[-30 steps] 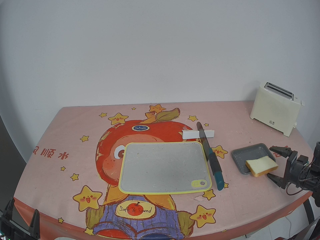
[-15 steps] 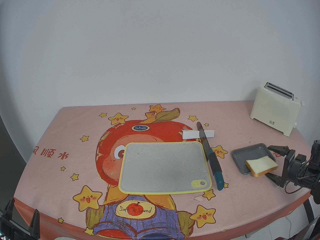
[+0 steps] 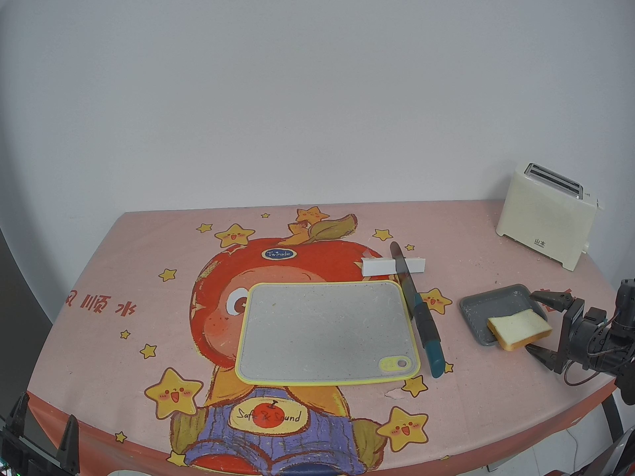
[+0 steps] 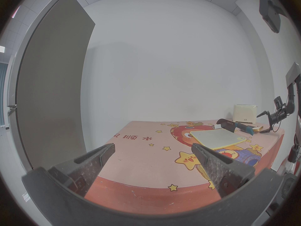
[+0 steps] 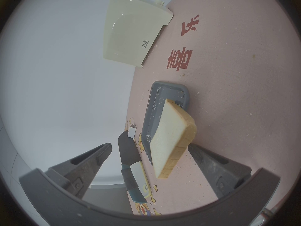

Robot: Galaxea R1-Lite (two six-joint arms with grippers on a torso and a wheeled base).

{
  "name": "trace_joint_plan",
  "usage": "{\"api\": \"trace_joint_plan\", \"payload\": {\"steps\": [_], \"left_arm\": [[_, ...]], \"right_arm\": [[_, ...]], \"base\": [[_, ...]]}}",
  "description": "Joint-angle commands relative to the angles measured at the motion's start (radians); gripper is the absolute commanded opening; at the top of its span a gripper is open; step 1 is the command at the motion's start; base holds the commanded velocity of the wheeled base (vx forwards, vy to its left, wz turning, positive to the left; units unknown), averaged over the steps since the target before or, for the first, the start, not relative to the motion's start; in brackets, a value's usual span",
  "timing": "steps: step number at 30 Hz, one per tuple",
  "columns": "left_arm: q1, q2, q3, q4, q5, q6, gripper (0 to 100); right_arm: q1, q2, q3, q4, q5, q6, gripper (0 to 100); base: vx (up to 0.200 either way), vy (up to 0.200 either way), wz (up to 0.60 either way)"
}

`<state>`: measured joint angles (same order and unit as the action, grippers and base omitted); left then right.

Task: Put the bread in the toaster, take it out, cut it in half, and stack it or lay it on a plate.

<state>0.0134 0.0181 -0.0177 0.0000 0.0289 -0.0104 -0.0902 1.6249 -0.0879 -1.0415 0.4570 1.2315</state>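
Dark jaws of the right gripper (image 3: 544,324) stand apart at the outer end of the bread (image 3: 519,328), not closed on it (so every step lies ahead, I judge). It lies tilted, half on the grey plate (image 3: 479,304) — the toaster (image 3: 548,213), well apart, shows nothing in its slots. At the table's near corner the left gripper (image 4: 152,146) gapes too.

Black end effector (image 3: 534,320), tapered grey fingers (image 5: 216,173), thin cable (image 3: 574,383)

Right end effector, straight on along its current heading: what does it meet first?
Probably the pale square bread slice, propped on the rim of the grey rectangular tray. The open right end effector points straight at it; the remaining gap is hard to judge.
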Motion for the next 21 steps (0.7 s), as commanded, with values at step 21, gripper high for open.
{"api": "trace_joint_plan", "payload": {"steps": [21], "left_arm": [[0.000, -0.010, 0.018, -0.002, 0.000, 0.000, 100]], "right_arm": [[-0.002, 0.055, 0.031, 0.003, -0.001, -0.006, 0]], "base": [[0.000, 0.000, 0.00]]}}
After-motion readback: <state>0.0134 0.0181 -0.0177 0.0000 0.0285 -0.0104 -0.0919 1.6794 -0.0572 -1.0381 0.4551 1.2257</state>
